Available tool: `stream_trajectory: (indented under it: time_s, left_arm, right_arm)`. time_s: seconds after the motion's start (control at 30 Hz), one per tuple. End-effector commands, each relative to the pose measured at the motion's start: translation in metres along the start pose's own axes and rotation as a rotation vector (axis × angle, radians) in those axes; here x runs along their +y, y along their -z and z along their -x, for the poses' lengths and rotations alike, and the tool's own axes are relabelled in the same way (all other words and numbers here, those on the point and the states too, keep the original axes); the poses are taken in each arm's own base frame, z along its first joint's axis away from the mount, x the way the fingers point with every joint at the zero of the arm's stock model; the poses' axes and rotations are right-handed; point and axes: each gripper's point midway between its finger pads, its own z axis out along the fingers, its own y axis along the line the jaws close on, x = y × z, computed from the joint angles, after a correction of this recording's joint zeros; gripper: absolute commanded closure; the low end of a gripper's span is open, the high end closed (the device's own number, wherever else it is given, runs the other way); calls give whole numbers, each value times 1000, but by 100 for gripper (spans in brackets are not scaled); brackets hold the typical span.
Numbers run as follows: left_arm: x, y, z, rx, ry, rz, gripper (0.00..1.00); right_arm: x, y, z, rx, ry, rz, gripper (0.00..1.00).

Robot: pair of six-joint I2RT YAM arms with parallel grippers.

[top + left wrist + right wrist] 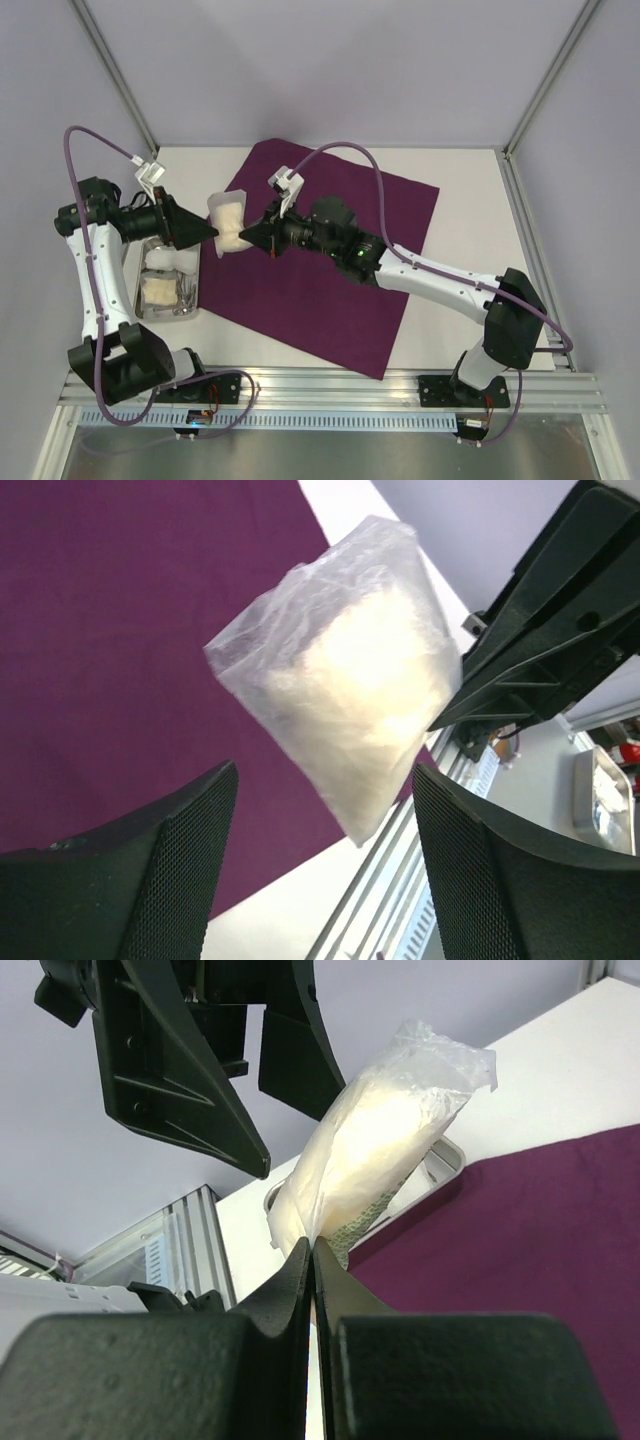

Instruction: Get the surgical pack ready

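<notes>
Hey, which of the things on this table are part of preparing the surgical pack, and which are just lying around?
Part of the job: purple drape, spread flat; clear bag of white material, pinched by the right gripper; left gripper, open beside it; metal tray with white packets.
Just lying about: nothing loose; only the aluminium rail and arm cables.

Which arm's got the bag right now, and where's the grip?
The right gripper is shut on the clear bag of white padding, pinching one side edge. The left gripper is open, fingers flanking the bag without touching.
</notes>
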Motion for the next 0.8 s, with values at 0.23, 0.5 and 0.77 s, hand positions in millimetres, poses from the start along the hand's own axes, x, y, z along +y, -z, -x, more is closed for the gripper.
stream_trajectory:
  time_s: [0.23, 0.5, 0.77]
  left_arm:
    - [-49, 1, 4, -79, 85, -125, 49]
    - [-49, 2, 4, -71, 71, -109, 100]
    - [72, 32, -74, 273, 7, 482, 100]
  right_arm:
    - [36, -3, 40, -120, 5, 145, 100]
    - [30, -13, 24, -77, -41, 138, 97]
    - [-40, 6, -21, 89, -132, -153, 20]
